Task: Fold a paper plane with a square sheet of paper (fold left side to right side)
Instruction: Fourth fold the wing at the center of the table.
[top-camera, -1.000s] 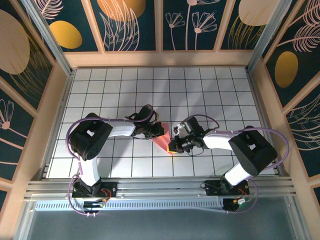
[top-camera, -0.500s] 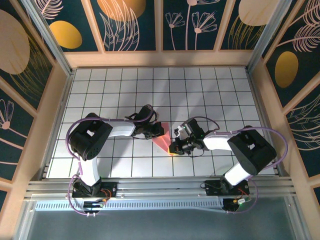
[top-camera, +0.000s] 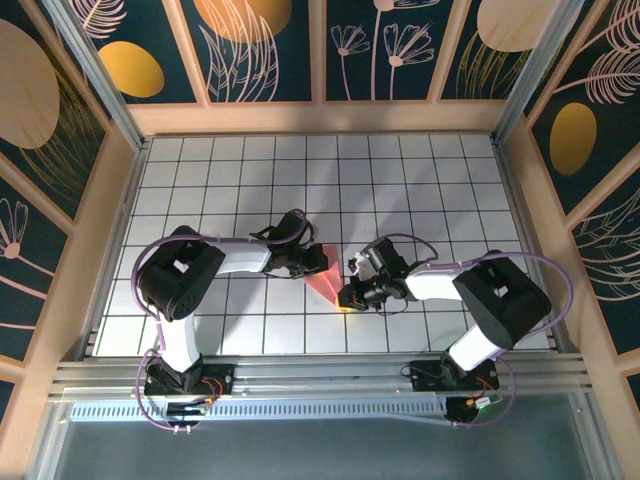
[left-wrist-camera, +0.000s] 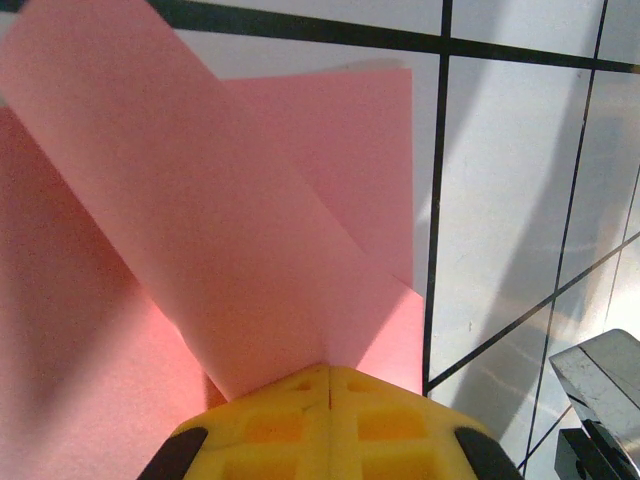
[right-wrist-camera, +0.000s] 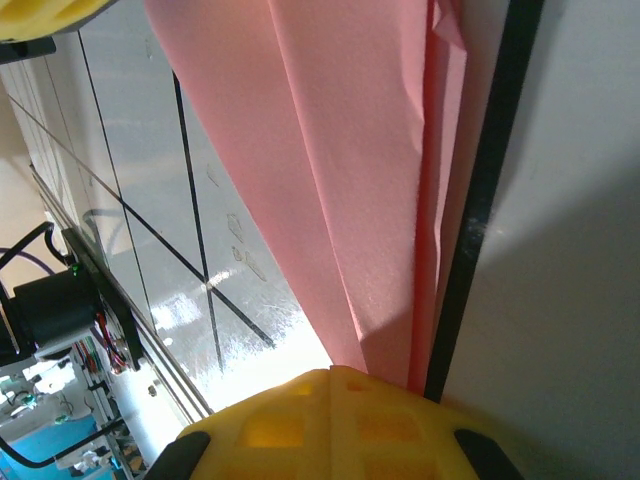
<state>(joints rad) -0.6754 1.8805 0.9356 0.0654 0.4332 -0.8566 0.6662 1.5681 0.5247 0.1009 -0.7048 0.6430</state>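
Top external view leaves much of the salmon-pink paper (top-camera: 325, 284) hidden under both wrists, near the middle of the tiled table (top-camera: 420, 190). It seems a narrow, matte, layered wedge. Left gripper (left-wrist-camera: 328, 380) and right gripper (right-wrist-camera: 332, 378) each pinch it tight, with soft creases fanning outward.

White grid-tiled tabletop (top-camera: 420, 180); wooden frame (top-camera: 320, 117) around; dark floral wall panels (top-camera: 265, 50); metal rail (top-camera: 320, 378) at near edge.

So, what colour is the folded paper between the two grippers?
Plain salmon pink, with no print. The paper shows best in the left wrist view.
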